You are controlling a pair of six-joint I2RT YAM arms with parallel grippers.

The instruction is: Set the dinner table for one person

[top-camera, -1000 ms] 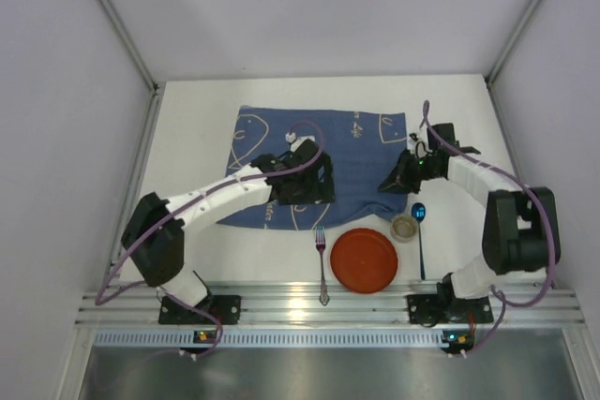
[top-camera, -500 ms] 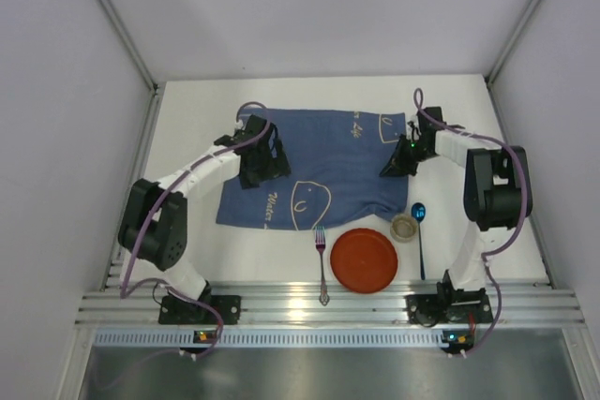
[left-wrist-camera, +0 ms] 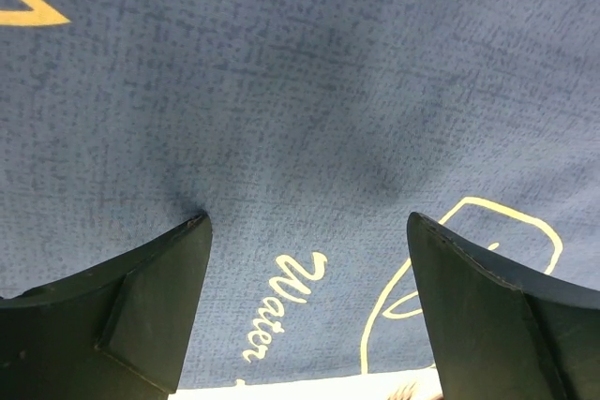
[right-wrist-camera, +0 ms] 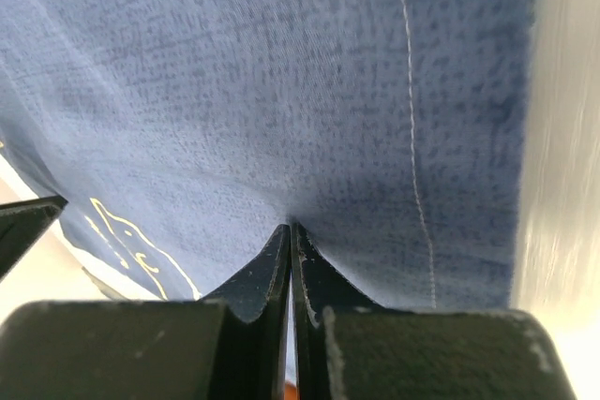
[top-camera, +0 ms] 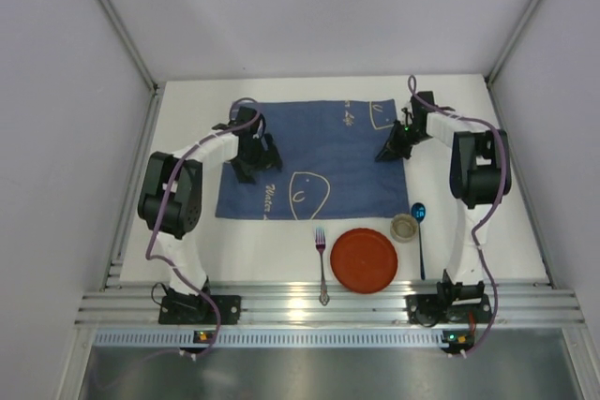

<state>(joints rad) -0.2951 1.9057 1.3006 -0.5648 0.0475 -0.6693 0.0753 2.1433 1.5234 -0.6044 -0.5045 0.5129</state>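
The white dinner table (top-camera: 192, 110) is filling the middle of the top view, with its ribbed aluminium rail (top-camera: 319, 311) running along the near edge by the arm bases. A blue cloth (top-camera: 319, 161) with white line drawings is lying spread flat on the far half of the table.

The left pincer (top-camera: 251, 158) is sitting over the cloth's left part. In the left wrist view its jaws are standing wide apart with only cloth between them. The left fingertip (left-wrist-camera: 192, 222) is looking as if it is touching the fabric; cannot tell for the other one.

The right pincer (top-camera: 392, 150) is sitting at the cloth's right edge. In the right wrist view its jaws are pressing fully together and cloth creases are running into the tips, so it is nipping a small bit of the blue cloth near the hem.

Nearer the rail, a red plate (top-camera: 364, 259) is sitting just off the cloth's near edge. A fork (top-camera: 322, 264) is lying just left of the plate, tines pointing away from the rail. A small round cup (top-camera: 404, 227) is sitting at the plate's far right, and a blue-bowled spoon (top-camera: 419, 231) is lying just right of that cup, handle toward the rail.
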